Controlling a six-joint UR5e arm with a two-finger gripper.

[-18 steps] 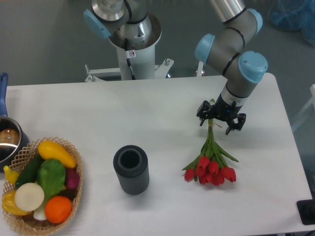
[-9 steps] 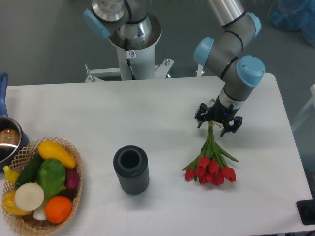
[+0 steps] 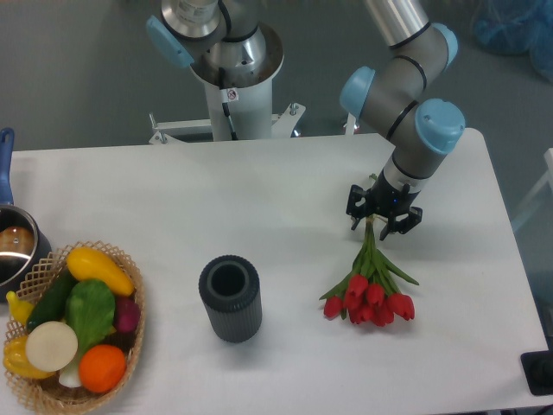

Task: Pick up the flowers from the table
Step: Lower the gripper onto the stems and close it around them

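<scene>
Straddling the stem ends of the flowers (image 3: 370, 292), gripper (image 3: 384, 221) down low over the table (image 3: 259, 216), fingers narrowed around the stems; firmly clamped or not, cannot tell. One bunch, lying flat, red heads pointing toward the near edge, roughly seven or eight blooms, hard to count exactly. One dark ribbed cylinder (image 3: 230, 297) upright to the left, well apart. One wicker basket (image 3: 73, 328) of vegetables at the far left. One pot (image 3: 15, 244) just behind it.
</scene>
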